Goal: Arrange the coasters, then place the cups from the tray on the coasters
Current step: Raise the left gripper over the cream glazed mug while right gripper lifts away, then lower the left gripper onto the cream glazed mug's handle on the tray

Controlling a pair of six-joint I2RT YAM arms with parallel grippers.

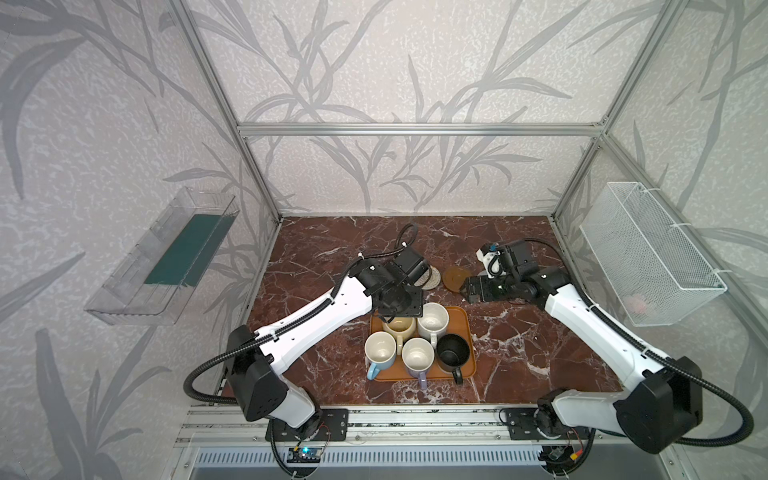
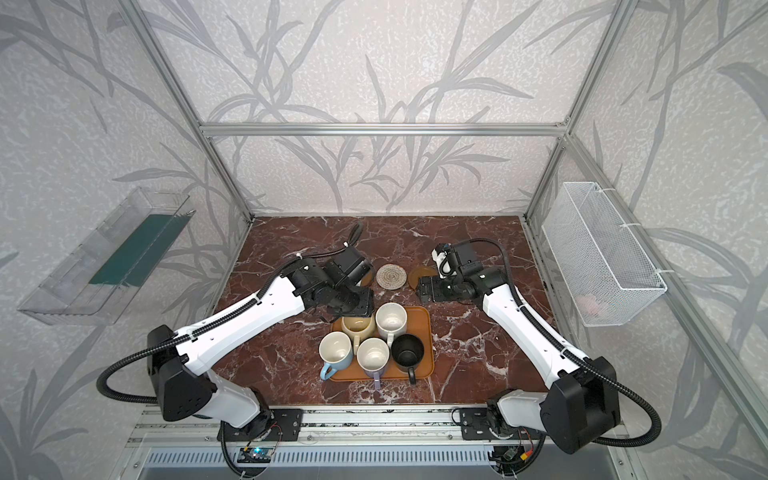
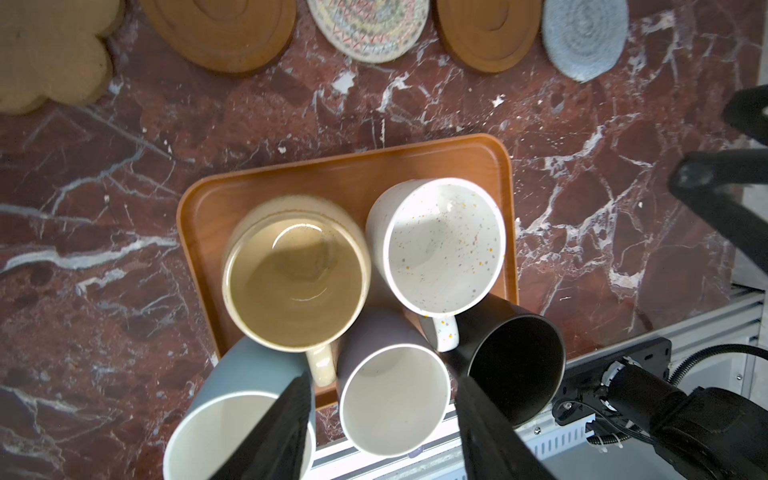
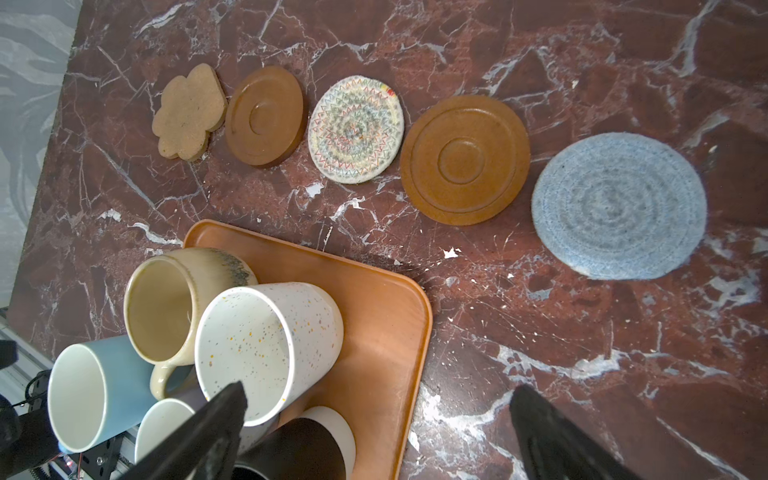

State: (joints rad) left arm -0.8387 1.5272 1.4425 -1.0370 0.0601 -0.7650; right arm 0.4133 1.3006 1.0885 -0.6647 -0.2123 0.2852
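The dark red marble table (image 1: 519, 332) fills the lower middle of both top views. Low in the middle of it sits the orange-brown tray (image 1: 462, 322).

The left claw (image 3: 381, 376) hangs over the tray's upper left corner in a top view. Its fingers are partly apart and hold nothing. The right claw (image 4: 380, 388) is up and right of the tray, with its fingers wide apart, and it is empty too.

All five cups stand on the tray, squeezed together. The cream-yellow cup (image 1: 400, 328) and the white speckled cup (image 1: 433, 320) are higher in the picture. Below them are the light blue cup (image 1: 380, 351), the lavender cup (image 1: 417, 356) and the black cup (image 1: 452, 353).

The coasters lie in a row just above the tray: the cloud coaster (image 4: 189, 112), a brown coaster (image 4: 264, 116), the rope coaster (image 4: 356, 129), another brown coaster (image 4: 464, 160) and the grey-blue coaster (image 4: 619, 205).

The cups are so tight that a finger going down beside one could knock the next one over. The yellow cup's handle is tucked between two cups and might catch.
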